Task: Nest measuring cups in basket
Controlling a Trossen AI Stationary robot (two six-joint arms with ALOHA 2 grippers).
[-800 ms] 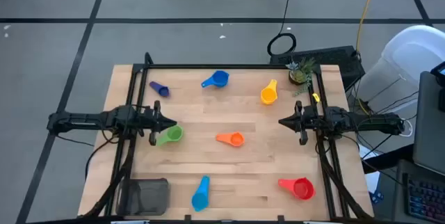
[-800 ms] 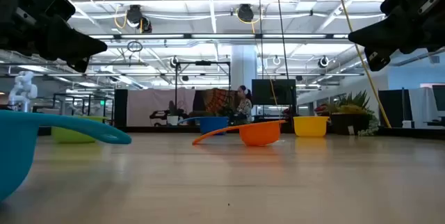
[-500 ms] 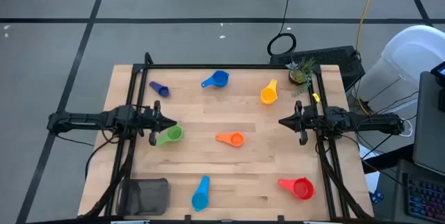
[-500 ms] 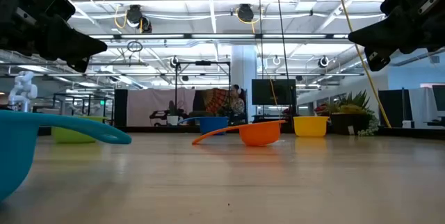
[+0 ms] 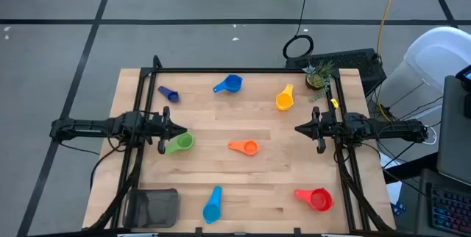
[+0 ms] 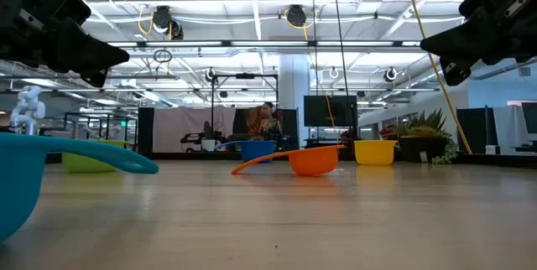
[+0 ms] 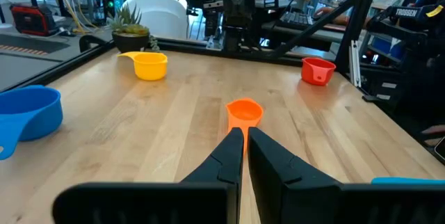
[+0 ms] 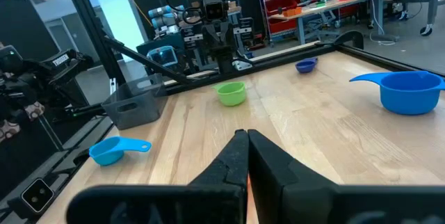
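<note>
Nothing on the table (image 5: 265,119) has changed over the last moment: both arms sit exactly where they were, and the only thing that has moved is a person far back in the room, seen in the low view. That means the task has not yet begun.

The left end effector (image 5: 179,131) hangs above the table's left side, fingers closed on nothing, with the green cup (image 5: 180,143) just beside and below its tip. The right end effector (image 5: 299,128) mirrors it on the right side, also closed and empty.

The cups lie scattered and well apart: purple cup (image 5: 168,93) and blue cup (image 5: 230,84) toward the far edge, yellow cup (image 5: 284,99) near the small potted plant (image 5: 318,77), orange cup (image 5: 245,146) in the middle, light blue cup (image 5: 213,204) and red cup (image 5: 316,199) along the near edge. I count seven, with the green one.

The basket (image 5: 153,207) stands at the near left corner and seems empty, though its dark walls make that hard to confirm. Every cup is outside it, so all the nesting is still ahead.
</note>
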